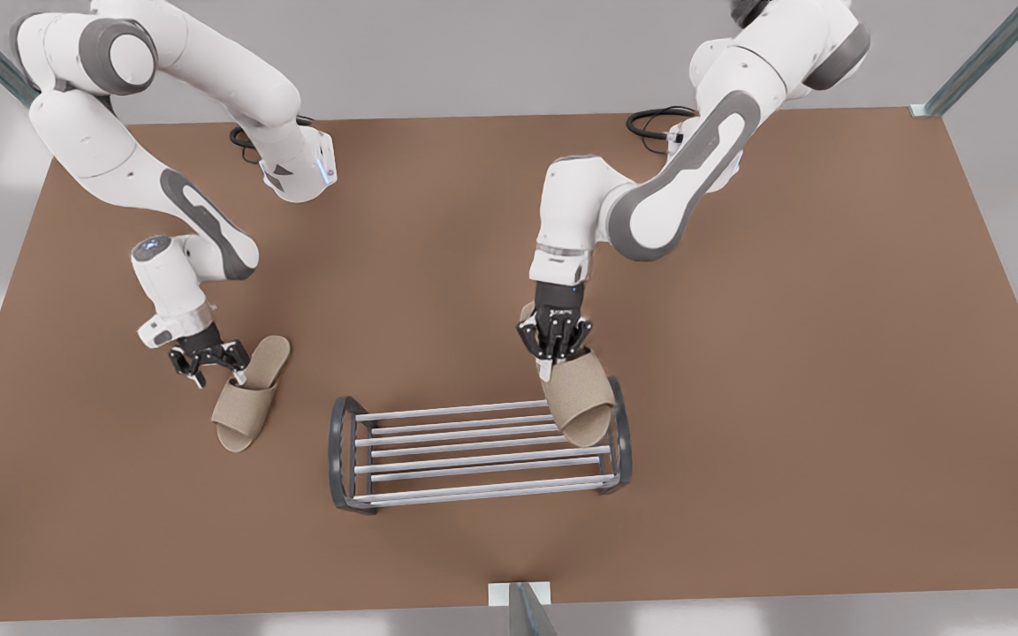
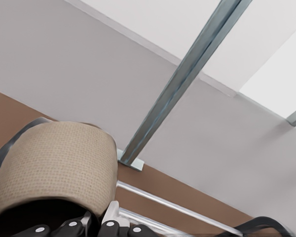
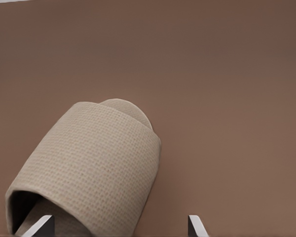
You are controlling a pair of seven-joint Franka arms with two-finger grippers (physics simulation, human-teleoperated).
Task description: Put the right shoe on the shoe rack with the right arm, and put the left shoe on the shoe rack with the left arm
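Note:
The shoe rack (image 1: pixel 438 412) stands near the table's front middle. Over its end at the front view's right, the left shoe (image 1: pixel 581 402) hangs tilted, toe down toward the top bars. My left gripper (image 1: pixel 555 355) is shut on the edge of its strap. In the left wrist view the same slipper (image 2: pixel 54 163) sits just ahead of that gripper (image 2: pixel 98 229), with a rack bar (image 2: pixel 177 207) behind. The right shoe (image 1: pixel 248 397) lies flat on the table at the front view's left. My right gripper (image 1: pixel 208 358) stands open at its heel, and the slipper (image 3: pixel 89 168) lies ahead of the spread fingertips (image 3: pixel 42 226).
The brown table (image 1: pixel 827 353) has free room on both sides of the rack. Black cables (image 1: pixel 650 119) lie at the back edge. A metal post (image 1: pixel 527 609) stands at the front edge, others at the back corners (image 1: pixel 986 53).

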